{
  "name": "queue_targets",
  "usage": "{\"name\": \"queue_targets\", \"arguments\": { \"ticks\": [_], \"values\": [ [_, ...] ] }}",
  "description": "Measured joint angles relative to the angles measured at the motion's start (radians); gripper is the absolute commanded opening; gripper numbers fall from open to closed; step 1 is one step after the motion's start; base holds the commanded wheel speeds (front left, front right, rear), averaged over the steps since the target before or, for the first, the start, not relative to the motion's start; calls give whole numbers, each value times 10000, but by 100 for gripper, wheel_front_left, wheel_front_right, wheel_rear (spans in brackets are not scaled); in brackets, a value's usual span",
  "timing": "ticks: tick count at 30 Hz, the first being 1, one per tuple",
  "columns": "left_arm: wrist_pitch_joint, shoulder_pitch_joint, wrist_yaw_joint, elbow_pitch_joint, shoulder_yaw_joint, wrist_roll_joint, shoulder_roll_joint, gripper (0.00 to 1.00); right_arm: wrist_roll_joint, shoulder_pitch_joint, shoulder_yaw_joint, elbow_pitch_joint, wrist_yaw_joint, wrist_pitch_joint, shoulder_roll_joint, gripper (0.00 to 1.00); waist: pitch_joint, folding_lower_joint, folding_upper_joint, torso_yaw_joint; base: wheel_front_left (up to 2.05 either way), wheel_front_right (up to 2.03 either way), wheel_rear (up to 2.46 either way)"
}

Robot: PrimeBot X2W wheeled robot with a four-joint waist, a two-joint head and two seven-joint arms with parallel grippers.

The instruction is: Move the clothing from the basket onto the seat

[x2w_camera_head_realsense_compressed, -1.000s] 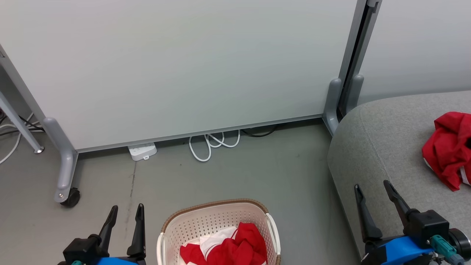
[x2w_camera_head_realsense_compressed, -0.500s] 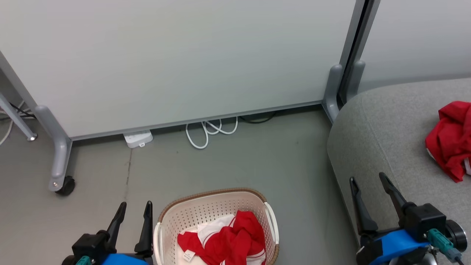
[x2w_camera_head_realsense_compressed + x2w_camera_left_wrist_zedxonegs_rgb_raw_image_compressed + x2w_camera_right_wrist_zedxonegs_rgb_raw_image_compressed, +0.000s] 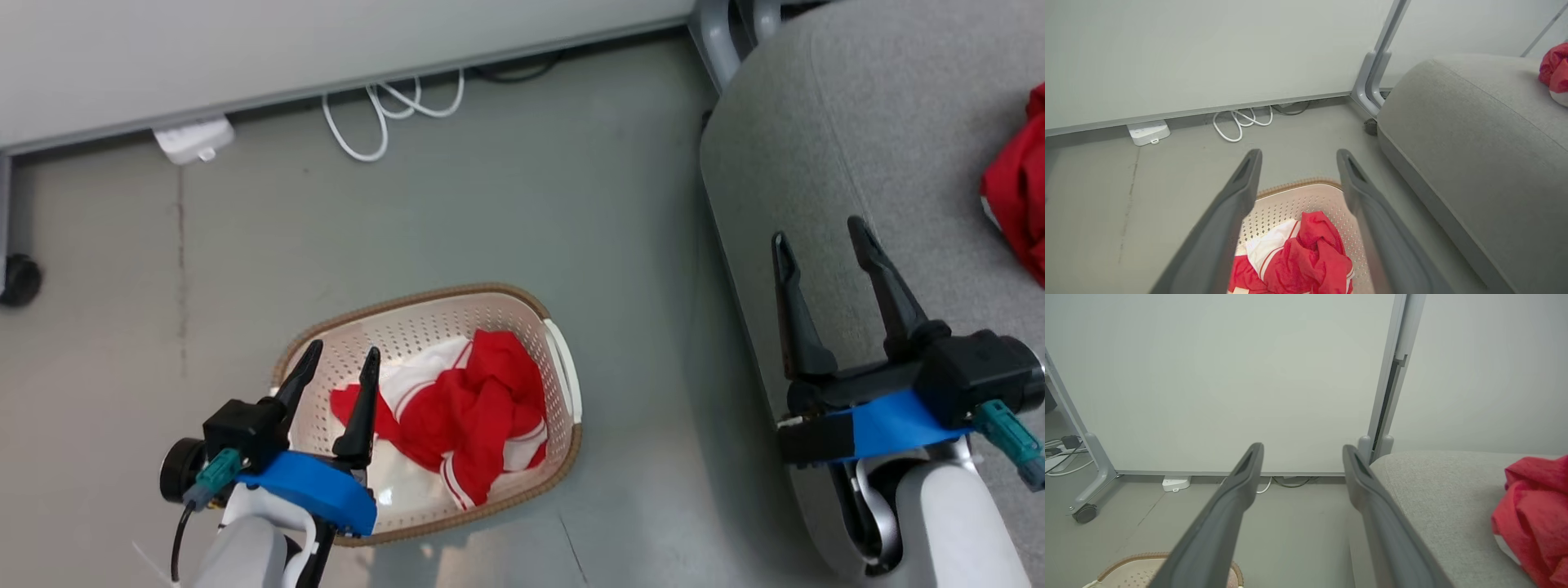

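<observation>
The red garment lies crumpled in the basket, bunched toward the right half. A white panel and striped trim show at its left and lower edges.

Judged from its folds, it is light, soft and fully limp. It offers no rigid edge, will drape and trail when lifted, and a loose hem may catch on the rim. The best hold is likely the raised ridge of bunched red fabric near the middle of the pile, where several layers can be pinched at once. A single flat layer against the perforated bottom is likely to slip out.

The left gripper hovers over the left part of the basket, jaws spread wide and empty. Its tips are still well above the garment, clear of the fabric.

The basket stands on the floor, near the seat to its right. A second red garment lies on the seat. The right gripper is over the seat's near edge, jaws wide apart, holding nothing.
</observation>
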Motion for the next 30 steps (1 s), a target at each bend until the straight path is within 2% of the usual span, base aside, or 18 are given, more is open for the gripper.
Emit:
{"name": "queue_targets", "arguments": {
  "ticks": [12, 23, 25, 30],
  "values": [
    [29, -2261, -13, 2424, -1854, -192, 848, 100, 485, -1447, 713, 614, -2, -848, 19, 100, 2667, 1, 0, -1445, 0, 0, 0],
    [763, -3870, -12, 4280, -3246, -426, 1670, 100, 1304, -2111, 1549, 1344, -2, -1574, 23, 100, 4425, 0, 0, -3047, 0, 0, 0],
    [859, -3964, -13, 4447, -3323, -326, 1764, 100, 1367, -2169, 1622, 1383, 0, -1624, 25, 100, 4543, 0, 0, -3148, 0, 0, 0],
    [1227, -4473, 487, 5187, -3400, -138, 1916, 100, 1605, -2406, 1977, 1563, -2, -1783, 31, 100, 5038, 0, 0, -3579, 0, 0, 0]
  ]
}}
